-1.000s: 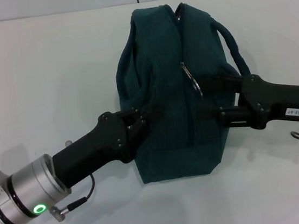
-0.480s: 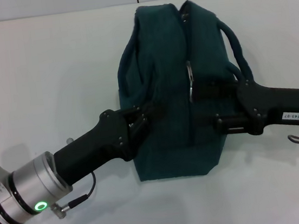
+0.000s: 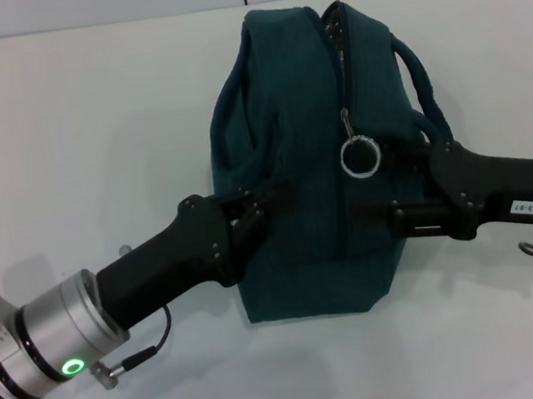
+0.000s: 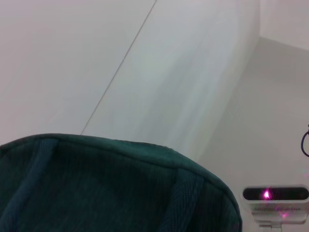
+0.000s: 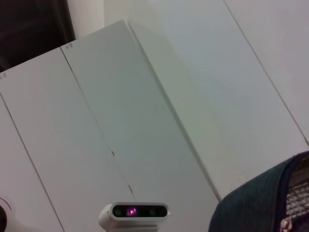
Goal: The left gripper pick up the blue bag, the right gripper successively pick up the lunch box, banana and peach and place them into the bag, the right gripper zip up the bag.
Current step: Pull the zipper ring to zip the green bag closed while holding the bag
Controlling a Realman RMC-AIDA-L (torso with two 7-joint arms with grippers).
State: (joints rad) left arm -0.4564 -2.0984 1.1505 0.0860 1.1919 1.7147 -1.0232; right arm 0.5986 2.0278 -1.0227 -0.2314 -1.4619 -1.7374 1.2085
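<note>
- White flat bench (image 3: 74, 135) carries the work; beyond its far edge a pale panelled wall with one dark vertical seam.
- Blue bag (image 3: 291, 158), large dark teal-green fabric lunch bag, stands mid-bench between the two arms. The zipper line runs down its top face, parted only at the far end, where a little dark interior shows. One padded loop handle (image 3: 422, 83) arches off the bag's right side.
- Left tool (image 3: 265, 203), black two-fingered claw on a black-and-silver arm with a lit green ring, reaches in from the near left and presses into the bag's left side. Fingertips are sunk in the fabric fold; whether it grips or merely touches, cannot tell.
- Right tool (image 3: 382, 185), black claw on a dark arm bearing a small white label, comes in from the right against the bag's right face, below the ring. Its tips are faint against dark cloth; it is wide open.
- Silver ring zipper pull (image 3: 360, 157) hangs on the zipper line about midway, just beside the right tool.
- Lunch box, banana and peach appear in no view.
- Both wrist views show only bag edges, wall panels and a small white sensor unit (image 5: 134, 212) with a magenta light.
</note>
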